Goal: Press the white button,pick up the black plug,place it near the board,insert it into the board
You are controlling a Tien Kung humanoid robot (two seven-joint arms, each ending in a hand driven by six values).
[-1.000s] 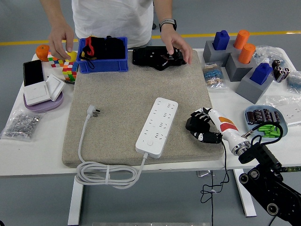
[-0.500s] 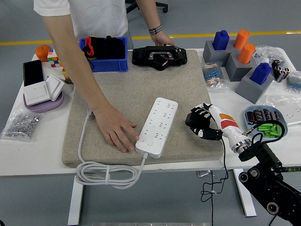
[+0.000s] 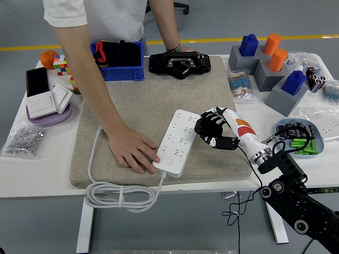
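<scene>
**Robot hand nears the board while a person steadies it**

Your counter carries a grey mat with the white power board lying on it. A person leans in from the far side; one hand has stayed flat against the board's near left corner, just beside the white button. Over the last second your right robot hand has moved left from the mat's edge and now hovers just beside the board's right side, fingers loosely curled and holding the black plug. I judge the button press still undone. The left arm is out of view.
</scene>
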